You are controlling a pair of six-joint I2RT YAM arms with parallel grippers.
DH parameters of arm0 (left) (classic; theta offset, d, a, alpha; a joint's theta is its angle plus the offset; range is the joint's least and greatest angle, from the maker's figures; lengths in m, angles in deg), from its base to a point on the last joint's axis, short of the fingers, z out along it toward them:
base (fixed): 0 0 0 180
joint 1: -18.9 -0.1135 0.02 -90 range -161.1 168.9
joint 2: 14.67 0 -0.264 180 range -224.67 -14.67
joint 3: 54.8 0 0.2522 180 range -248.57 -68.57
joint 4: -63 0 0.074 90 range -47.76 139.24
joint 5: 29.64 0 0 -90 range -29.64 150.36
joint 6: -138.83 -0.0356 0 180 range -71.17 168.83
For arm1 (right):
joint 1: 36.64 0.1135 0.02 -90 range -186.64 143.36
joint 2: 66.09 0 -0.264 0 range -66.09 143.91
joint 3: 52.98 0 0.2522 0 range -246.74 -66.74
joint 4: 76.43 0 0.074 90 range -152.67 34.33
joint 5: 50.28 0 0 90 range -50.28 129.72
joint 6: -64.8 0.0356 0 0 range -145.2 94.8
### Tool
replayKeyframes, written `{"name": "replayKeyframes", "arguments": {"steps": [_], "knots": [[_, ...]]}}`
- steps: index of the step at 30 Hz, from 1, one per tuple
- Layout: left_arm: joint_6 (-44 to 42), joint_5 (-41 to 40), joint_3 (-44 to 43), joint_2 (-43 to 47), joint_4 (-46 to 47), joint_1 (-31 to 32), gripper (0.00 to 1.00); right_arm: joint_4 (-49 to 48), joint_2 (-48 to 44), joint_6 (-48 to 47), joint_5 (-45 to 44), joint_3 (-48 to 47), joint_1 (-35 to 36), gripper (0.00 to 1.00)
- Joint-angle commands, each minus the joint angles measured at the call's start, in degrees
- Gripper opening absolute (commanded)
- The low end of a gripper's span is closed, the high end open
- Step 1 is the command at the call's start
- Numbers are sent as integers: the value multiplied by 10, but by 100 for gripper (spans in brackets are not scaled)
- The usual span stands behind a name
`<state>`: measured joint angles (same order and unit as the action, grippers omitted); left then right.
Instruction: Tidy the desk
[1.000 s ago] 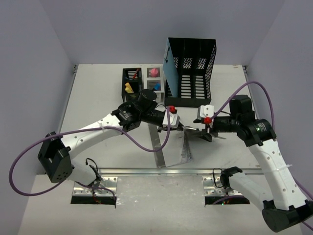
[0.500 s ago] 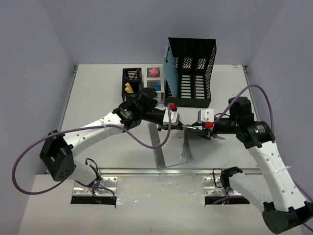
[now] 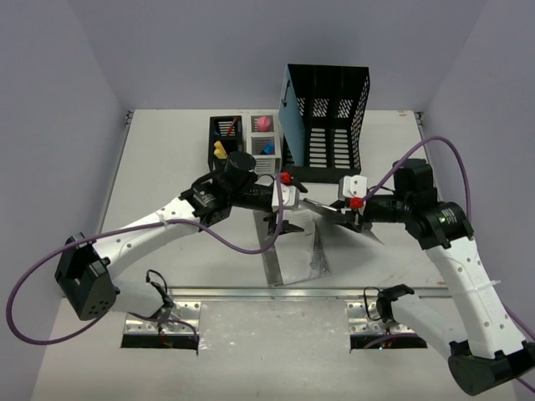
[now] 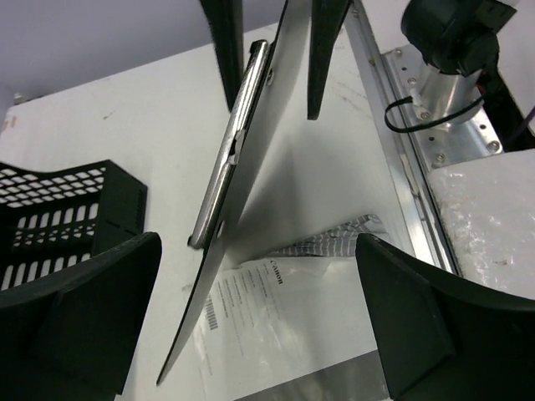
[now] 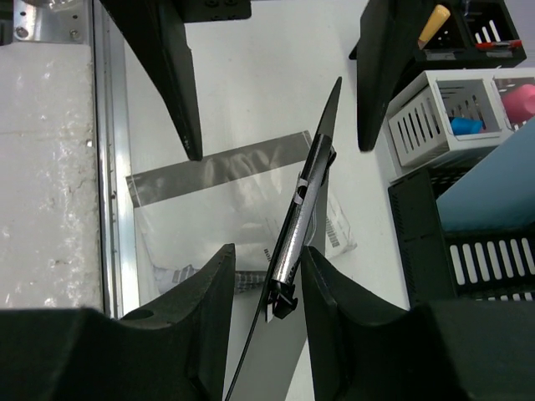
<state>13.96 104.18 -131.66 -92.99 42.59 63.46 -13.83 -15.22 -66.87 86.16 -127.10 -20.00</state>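
Grey clipboard (image 4: 280, 125), edge-up above the white desk (image 3: 167, 167) and a bagged leaflet (image 5: 209, 192): right gripper (image 5: 267, 255) pinched on its metal clip, left gripper (image 4: 257, 251) just drawn back and spread wide around the board, so the handover looks complete and the black file rack (image 3: 326, 125) the likely destination.

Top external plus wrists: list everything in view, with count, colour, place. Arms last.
desk: 1, white, under everything
rail: 1, metal, desk's near edge
magazine file: 1, black mesh, back centre
folder: 1, light blue, file's left side
pen organizer: 1, black, back left of centre
yellow item: 1, in organizer
white bin: 1, between organizer and file
pink item: 1, in bin
blue item: 1, in bin
plastic bag: 1, clear, printed sheet inside, front centre
clipboard: 1, dark, metal clip, held above bag
left gripper: jaws open, straddling clipboard
right gripper: jaws shut on clipboard
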Motion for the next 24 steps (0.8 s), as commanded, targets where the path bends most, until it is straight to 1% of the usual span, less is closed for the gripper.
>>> {"name": "replayKeyframes", "arguments": {"steps": [1,2,3,5,8,11,13,15,16,18,19,20,24], "knots": [[39,-39,24,63,61,-28,100,-27,1,37,4,-41,1,1],[48,-50,31,87,83,-34,100,-29,3,42,3,-46,0,1],[74,-77,49,99,111,-40,100,-32,5,52,3,-56,0,1],[85,-92,66,134,134,-59,100,-32,10,57,4,-67,1,1],[41,-85,92,164,131,-61,100,-26,14,46,12,-75,1,1],[4,-49,85,165,115,-61,100,-20,16,36,28,-68,1,1],[-16,-13,65,146,98,-61,98,-19,16,34,33,-64,1,1],[-22,-1,48,128,93,-60,96,-18,18,34,37,-63,1,1],[-26,8,38,106,88,-60,94,-17,19,34,38,-62,1,1],[-44,24,3,68,67,-49,85,-17,20,30,39,-58,1,1],[-62,26,-10,56,33,-44,82,-18,20,29,39,-57,1,1],[-73,28,-32,44,20,-33,78,-17,20,25,38,-56,1,1],[-95,33,-61,-7,5,-14,73,-16,18,20,39,-53,1,1]]}}
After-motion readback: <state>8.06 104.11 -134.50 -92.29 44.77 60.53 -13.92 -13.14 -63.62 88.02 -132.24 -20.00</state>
